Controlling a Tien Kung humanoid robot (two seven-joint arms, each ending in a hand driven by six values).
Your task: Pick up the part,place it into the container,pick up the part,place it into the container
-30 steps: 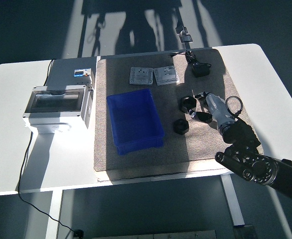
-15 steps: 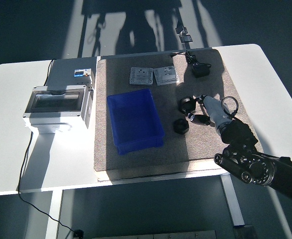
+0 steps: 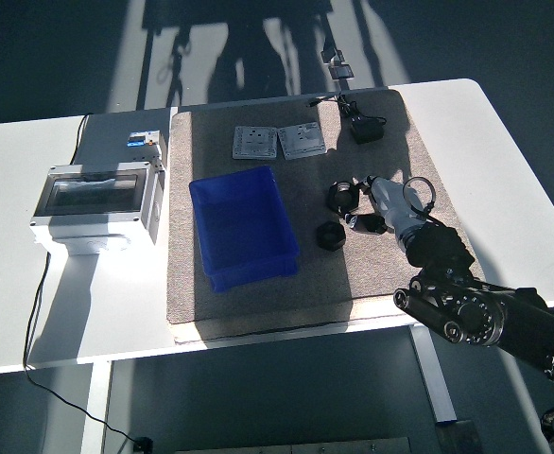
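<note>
We judge the task to be at its very start: the blue container (image 3: 243, 225) looks empty as far as we can see into it, and both dark parts lie on the brown mat (image 3: 258, 303) to its right. Both pick-and-place rounds are therefore left to do.

Our right hand (image 3: 383, 200) reaches in from the lower right, its silver-grey body lying over the mat with its front end among the parts. It sits right at the ring-shaped part (image 3: 367, 222), partly in shadow. We cannot tell whether the fingers are closed around that part, merely touching it, or relaxed beside it; they are too small and too dark here to read. Our left arm does not appear.

The parts are both black and chunky. The ring-shaped part (image 3: 340, 196) lies just above and left of the hand, with an open centre. The nut-like part (image 3: 329, 235) lies nearest the container, low and faceted, apart from the other. Finer detail on either of them is lost in the hard shadow across the mat.

Further off are a grey enclosure box (image 3: 93, 200) on the white surface at left and two square plates (image 3: 277, 142) on the mat, near its far edge.
</note>
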